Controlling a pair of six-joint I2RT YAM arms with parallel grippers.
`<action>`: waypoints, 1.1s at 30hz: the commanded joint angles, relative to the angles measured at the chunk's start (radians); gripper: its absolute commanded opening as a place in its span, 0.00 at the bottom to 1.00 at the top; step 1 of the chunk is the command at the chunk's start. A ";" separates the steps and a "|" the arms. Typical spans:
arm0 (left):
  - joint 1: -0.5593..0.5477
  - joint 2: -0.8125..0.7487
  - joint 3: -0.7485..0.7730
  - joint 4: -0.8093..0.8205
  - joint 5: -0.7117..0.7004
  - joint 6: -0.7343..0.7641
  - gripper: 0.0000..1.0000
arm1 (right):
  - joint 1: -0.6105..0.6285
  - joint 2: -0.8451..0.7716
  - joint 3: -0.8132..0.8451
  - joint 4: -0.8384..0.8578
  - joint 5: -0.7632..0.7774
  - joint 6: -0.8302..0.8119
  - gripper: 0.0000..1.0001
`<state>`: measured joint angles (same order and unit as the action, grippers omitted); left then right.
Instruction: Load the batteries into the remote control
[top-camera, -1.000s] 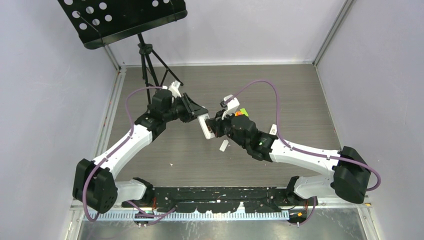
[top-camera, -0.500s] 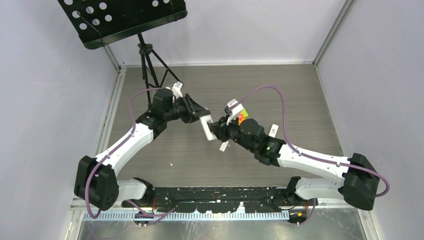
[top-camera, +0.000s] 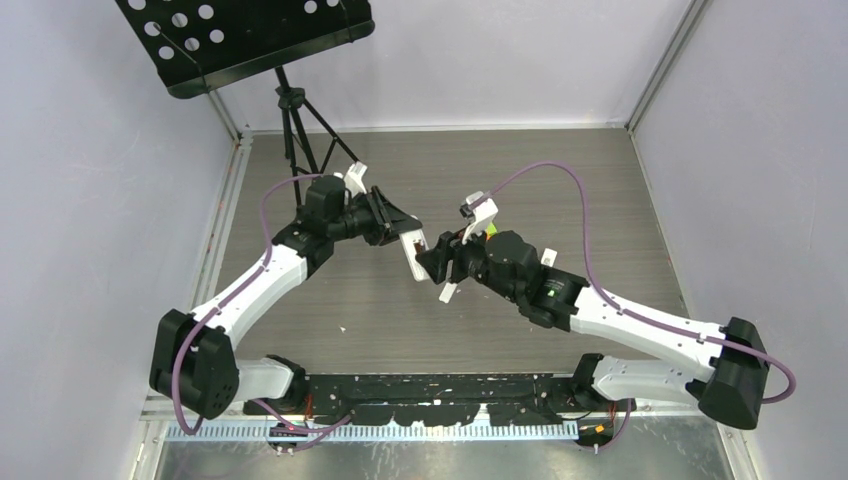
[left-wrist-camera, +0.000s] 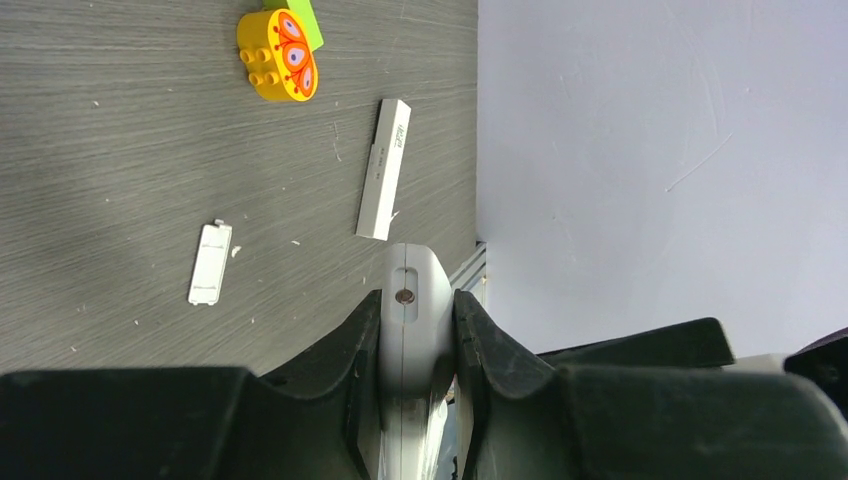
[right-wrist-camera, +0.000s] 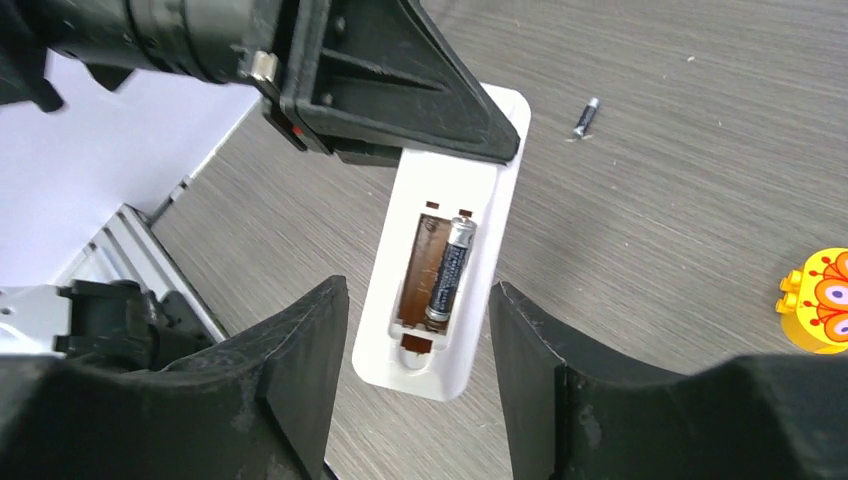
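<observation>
The left gripper is clamping the remote, one battery sitting inside. The right gripper is straddling it, fingers released.

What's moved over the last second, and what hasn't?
The right end effector shifted slightly right, its elbow swinging outward; it hangs open and empty at the remote. No pick-up or release is visible. The left end effector stays clamped on the remote, one battery seated.
</observation>
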<state>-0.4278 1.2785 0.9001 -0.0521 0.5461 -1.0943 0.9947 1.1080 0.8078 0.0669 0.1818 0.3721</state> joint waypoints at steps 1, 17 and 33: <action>0.004 -0.001 0.040 0.070 0.006 0.013 0.00 | 0.002 -0.070 0.060 -0.033 0.101 0.191 0.63; 0.004 -0.025 0.027 0.201 -0.054 -0.011 0.00 | -0.042 -0.137 -0.096 -0.034 0.280 1.237 0.82; 0.004 -0.004 0.034 0.247 -0.015 -0.126 0.00 | -0.044 0.045 -0.122 0.280 0.182 1.399 0.83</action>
<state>-0.4194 1.2846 0.9001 0.1226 0.5011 -1.2018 0.9474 1.1404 0.6815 0.2031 0.3634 1.7298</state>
